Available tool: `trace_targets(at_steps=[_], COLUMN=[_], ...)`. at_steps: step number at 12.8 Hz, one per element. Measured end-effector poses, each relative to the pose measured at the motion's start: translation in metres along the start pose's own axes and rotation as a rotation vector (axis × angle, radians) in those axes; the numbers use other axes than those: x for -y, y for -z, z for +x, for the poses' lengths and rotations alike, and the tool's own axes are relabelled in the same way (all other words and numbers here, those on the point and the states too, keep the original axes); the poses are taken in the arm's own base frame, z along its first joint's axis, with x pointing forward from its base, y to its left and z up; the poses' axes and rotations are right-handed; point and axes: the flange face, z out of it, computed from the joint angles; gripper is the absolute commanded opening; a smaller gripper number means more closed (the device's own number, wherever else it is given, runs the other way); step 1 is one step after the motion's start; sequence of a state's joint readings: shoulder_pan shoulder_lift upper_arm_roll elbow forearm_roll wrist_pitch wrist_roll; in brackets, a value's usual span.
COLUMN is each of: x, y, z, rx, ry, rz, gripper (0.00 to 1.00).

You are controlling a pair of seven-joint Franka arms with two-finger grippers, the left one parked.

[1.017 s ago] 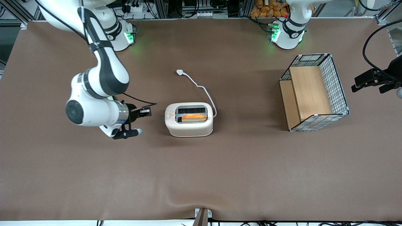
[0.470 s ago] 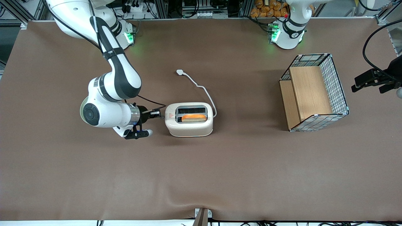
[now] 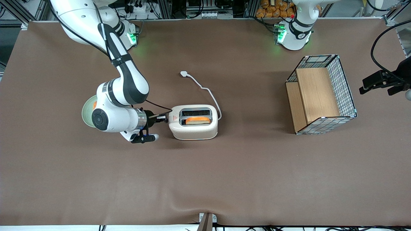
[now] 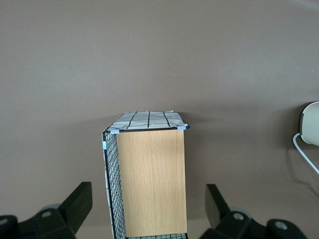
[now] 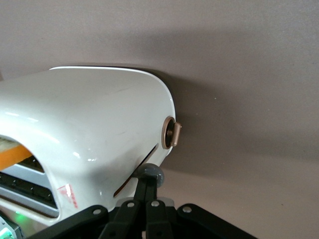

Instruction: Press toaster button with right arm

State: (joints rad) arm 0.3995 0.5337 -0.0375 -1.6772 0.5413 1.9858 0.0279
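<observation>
Surface: a brown matte cloth covers the table [image 3: 205, 179], with a soft wrinkle at the edge nearest to the front camera.
Toaster: the toaster [image 3: 193, 122] stands upright near the middle of the table; its long axis runs along the table, and the short end face points toward the working arm's end. The shell is smooth, glossy cream-white plastic with rounded corners.
Slots: two dark slots on top; an orange slice [image 3: 198, 120] sits in the slot nearer to the front camera.
Button: the toaster button [image 5: 151, 175] is a small round grey knob at a dark slit on the end face.
Dial: a round tan dial [image 5: 171, 133] projects from the same face.
Gripper: the gripper [image 3: 161, 118] of the right arm [image 3: 118, 86] is just at the end face; its fingers are together, tip at the knob.
Cord: a white cord [image 3: 205, 90] curves away to a plug [image 3: 184, 73], farther from the front camera.
Basket: a wire basket [image 3: 343, 86] with wooden boards lies toward the parked arm's end.
</observation>
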Motion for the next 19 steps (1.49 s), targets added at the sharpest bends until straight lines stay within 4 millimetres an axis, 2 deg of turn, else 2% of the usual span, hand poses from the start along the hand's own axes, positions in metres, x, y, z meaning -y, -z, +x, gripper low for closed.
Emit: trace_targets(at_steps=[9, 13, 16, 19], x=[-0.023, -0.036, -0.036, -0.031], y=[-0.028, -0.029, -0.028, -0.013], z=[0.012, 0.015, 0.015, 0.016], rx=[0.011, 0.019, 0.02, -0.003], ry=[-0.08, -0.083, -0.08, -0.067], rz=[0.063, 0.121, 0.123, 0.129], gripper=[0.0, 0.0, 0.0, 0.01])
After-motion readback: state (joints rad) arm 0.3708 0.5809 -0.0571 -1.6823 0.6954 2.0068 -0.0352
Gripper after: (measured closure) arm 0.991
